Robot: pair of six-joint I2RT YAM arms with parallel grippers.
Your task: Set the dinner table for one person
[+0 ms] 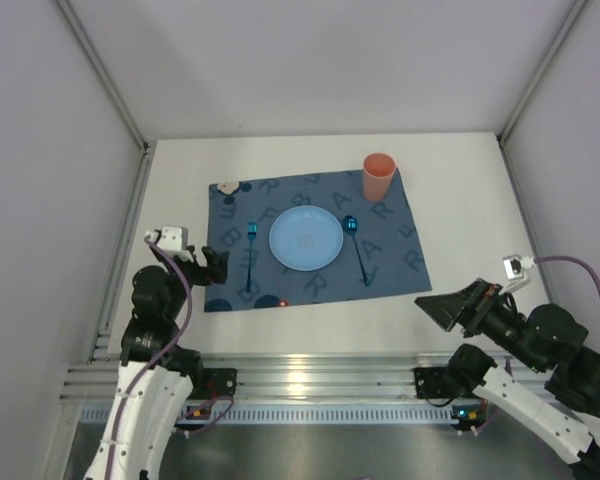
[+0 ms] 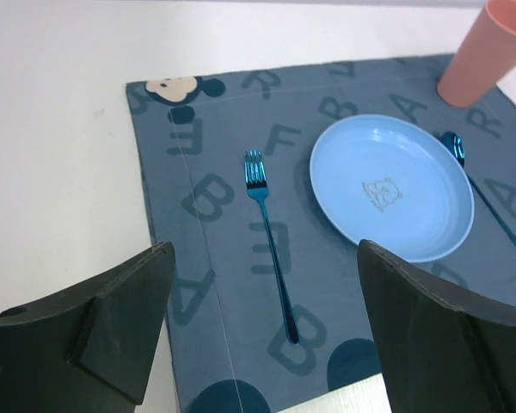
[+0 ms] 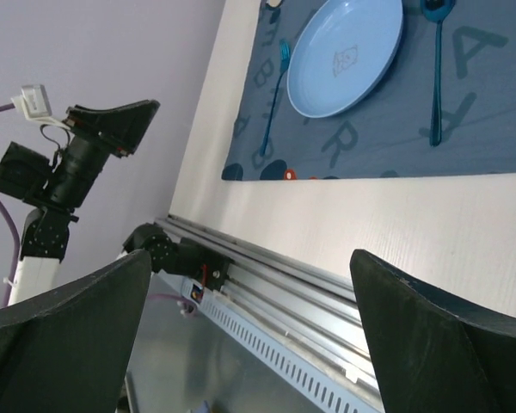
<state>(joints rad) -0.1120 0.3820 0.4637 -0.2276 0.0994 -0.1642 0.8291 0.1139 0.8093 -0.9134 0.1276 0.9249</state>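
The white dinner table point(image 1: 460, 215) carries a dark blue letter-printed placemat point(image 1: 390, 245). On the mat lie a light blue plate point(image 1: 306, 238), a blue fork point(image 1: 250, 255) to its left, a blue spoon point(image 1: 357, 246) to its right and a salmon cup point(image 1: 378, 176) at the far right corner. My left gripper point(image 1: 215, 267) is open and empty, above the mat's left near edge. My right gripper point(image 1: 442, 308) is open and empty near the table's front edge, right of the mat. The left wrist view shows the fork point(image 2: 271, 245), plate point(image 2: 391, 185) and cup point(image 2: 486, 52).
A metal rail point(image 1: 310, 375) runs along the near table edge under both arm bases. Grey walls close in the table on the left, back and right. The right wrist view shows the left arm point(image 3: 64, 168) and the rail point(image 3: 284, 284).
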